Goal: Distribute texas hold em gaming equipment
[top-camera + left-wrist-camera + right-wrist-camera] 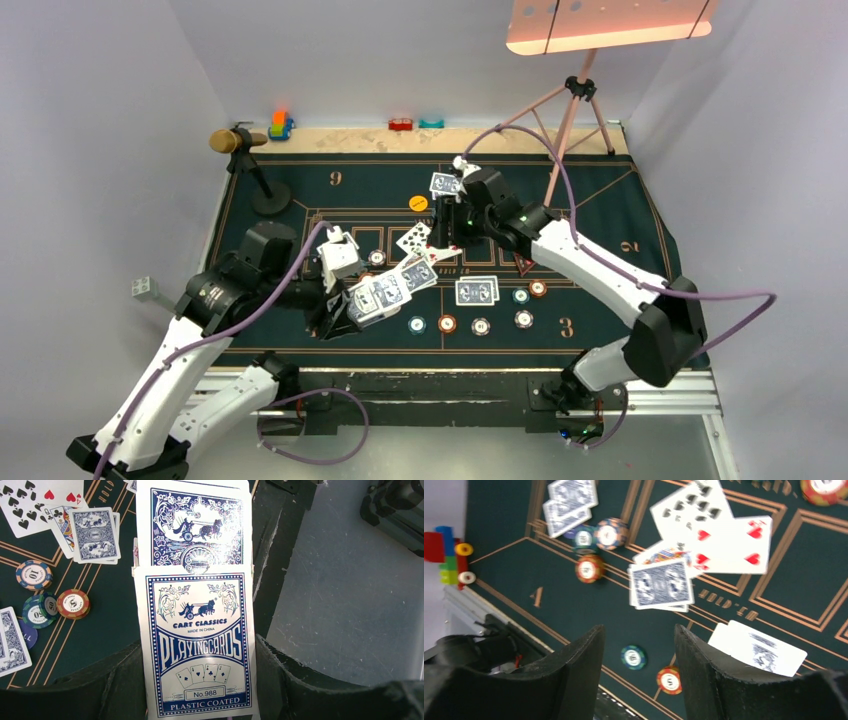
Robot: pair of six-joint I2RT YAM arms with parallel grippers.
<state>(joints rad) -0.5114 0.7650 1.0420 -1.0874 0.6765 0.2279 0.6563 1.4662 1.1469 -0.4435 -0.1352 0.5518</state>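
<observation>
My left gripper (200, 652) is shut on a blue-and-white box of playing cards (200, 645), and a blue-backed card (195, 525) sticks out of its top. In the top view this deck (380, 295) hangs over the mat's near left. My right gripper (639, 635) is open with nothing in it, above a teal chip (633, 657) and an orange chip (669, 679). Ahead of it a face-down card (661, 584) overlaps face-up cards (709, 530). More chips (481, 326) line the near mat. A yellow disc (418, 203) and a red triangle (522, 265) lie mid-mat.
The dark green mat (600, 210) covers the table. Face-down pairs lie at the far middle (445, 183) and the near right (477, 291). A microphone stand (270, 197) is at the far left, a tripod (575, 110) at the far right. Colourful toys (281, 125) line the back edge.
</observation>
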